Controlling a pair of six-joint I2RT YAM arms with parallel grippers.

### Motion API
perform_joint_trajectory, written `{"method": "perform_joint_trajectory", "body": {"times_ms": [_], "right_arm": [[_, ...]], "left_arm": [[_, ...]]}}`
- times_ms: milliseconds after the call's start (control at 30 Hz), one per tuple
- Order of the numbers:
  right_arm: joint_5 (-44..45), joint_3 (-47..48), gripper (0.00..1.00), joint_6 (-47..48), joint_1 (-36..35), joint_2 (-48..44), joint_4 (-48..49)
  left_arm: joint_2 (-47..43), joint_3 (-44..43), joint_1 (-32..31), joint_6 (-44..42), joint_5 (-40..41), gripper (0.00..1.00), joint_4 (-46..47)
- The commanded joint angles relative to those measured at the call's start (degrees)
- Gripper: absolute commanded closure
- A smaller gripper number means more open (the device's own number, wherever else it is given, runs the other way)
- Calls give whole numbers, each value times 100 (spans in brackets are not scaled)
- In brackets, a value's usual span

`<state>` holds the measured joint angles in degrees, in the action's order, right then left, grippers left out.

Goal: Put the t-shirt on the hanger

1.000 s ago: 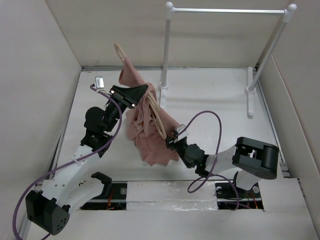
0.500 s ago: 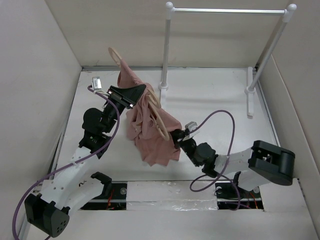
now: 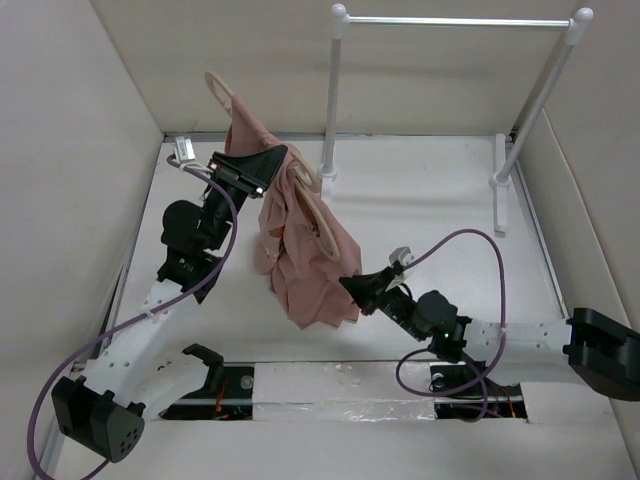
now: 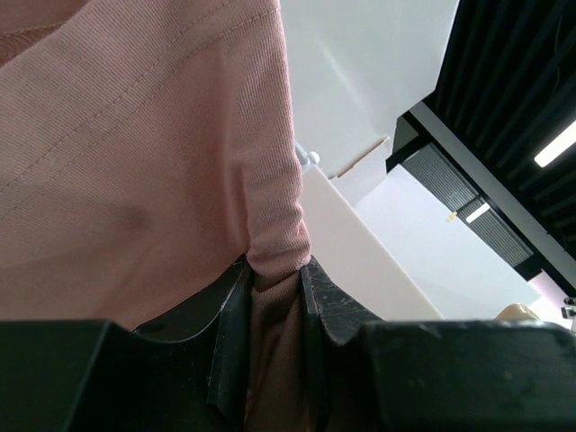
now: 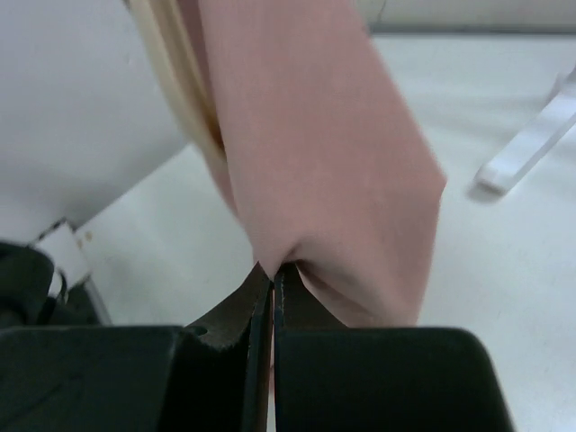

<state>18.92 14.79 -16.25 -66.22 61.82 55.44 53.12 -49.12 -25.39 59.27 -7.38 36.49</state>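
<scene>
No text, label, brand, number or sign could be read on the t-shirt [image 3: 298, 255], the hanger [image 3: 326, 238] or anything else.

A pink t-shirt [image 3: 295, 255] hangs bunched and creased over the table's left half, held up at its top and pulled out at its near-right corner. The thin beige hanger [image 3: 325, 232] sits tilted inside it, one shoulder end poking out far-left and the other curved shoulder bare on the right.
</scene>
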Motion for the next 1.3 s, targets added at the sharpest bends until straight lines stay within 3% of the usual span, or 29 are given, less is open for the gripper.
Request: {"method": "perform_joint_trajectory", "body": {"times_ms": [0, 200, 500, 600, 867, 1067, 1267], "right_arm": [[-301, -37, 100, -536, -233, -389, -1165], [-555, -257, 100, -1002, -375, -1083, -2159], [-1408, -21, 100, -1231, -646, -1190, -2854], [-1479, 234, 100, -1161, -778, -1426, -3407], [-864, 1568, 100, -819, -779, -2508, -4602], [-819, 2669, 100, -344, -779, -1868, -4772], [-1847, 2934, 100, -379, -832, -1356, -4105]], "left_arm": [[22, -615, 25, -55, 210, 100, 877], [242, -1108, 25, -372, 552, 100, 649], [655, -880, 25, -503, 1063, 100, 1281], [892, -863, 25, -530, 897, 100, 1343], [673, 647, 78, -162, 316, 100, 1720], [524, 1378, 78, 322, -71, 100, 2045], [488, 1423, 78, 51, 96, 100, 1871]]}}
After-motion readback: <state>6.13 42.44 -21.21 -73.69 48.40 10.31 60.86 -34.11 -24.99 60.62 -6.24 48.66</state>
